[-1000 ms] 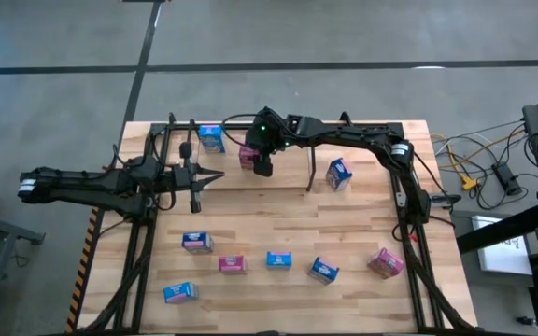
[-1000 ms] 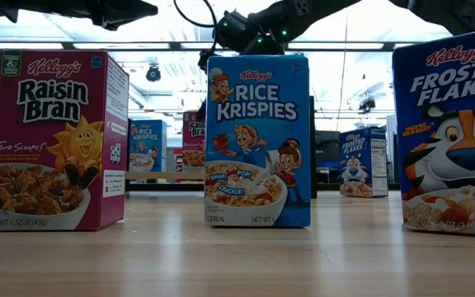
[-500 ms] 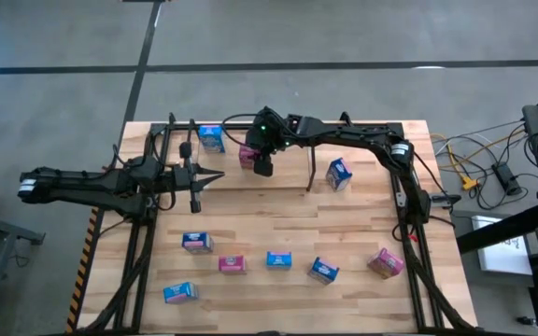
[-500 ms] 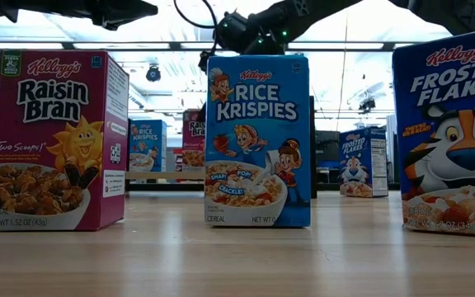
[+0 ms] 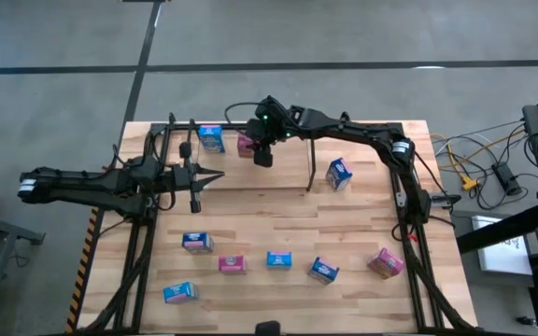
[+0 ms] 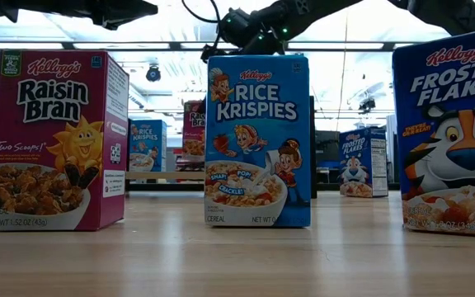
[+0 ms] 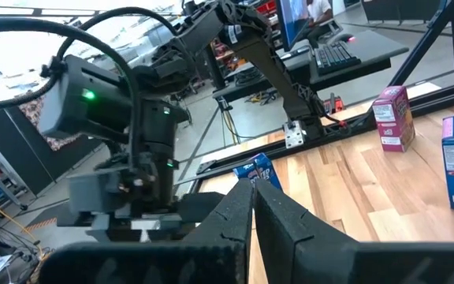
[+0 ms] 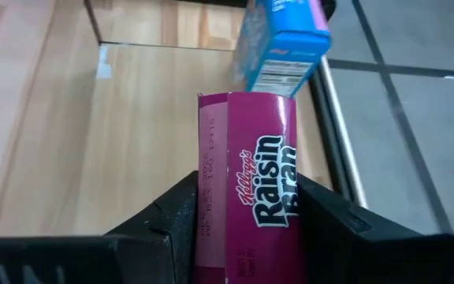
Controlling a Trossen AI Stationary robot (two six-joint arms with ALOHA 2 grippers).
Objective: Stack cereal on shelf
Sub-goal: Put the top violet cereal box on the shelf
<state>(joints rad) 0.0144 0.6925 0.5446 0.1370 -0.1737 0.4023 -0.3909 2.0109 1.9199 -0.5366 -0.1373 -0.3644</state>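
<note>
Pale wood-plank counter [image 5: 278, 224] from above: right tool [image 5: 258, 149] pinches a magenta Raisin Bran box [image 5: 247, 144] near the blue box [image 5: 211, 138] at the far edge. Left tool [image 7: 252, 207], pressed together, waits. Right wrist view: dark fingers [image 8: 172, 217] clamp the glossy cardboard box [image 8: 251, 197].

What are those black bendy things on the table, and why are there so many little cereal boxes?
Those are two robot arms, each ending in a claw. One camera looks down from above, one sits at table height, and one rides on each wrist. The right claw is squeezing a pink Raisin Bran box near the back of the wooden table, beside a blue box on the shelf. The left claw waits, shut and empty. More small boxes, like the Rice Krispies box, stand along the front.
</note>
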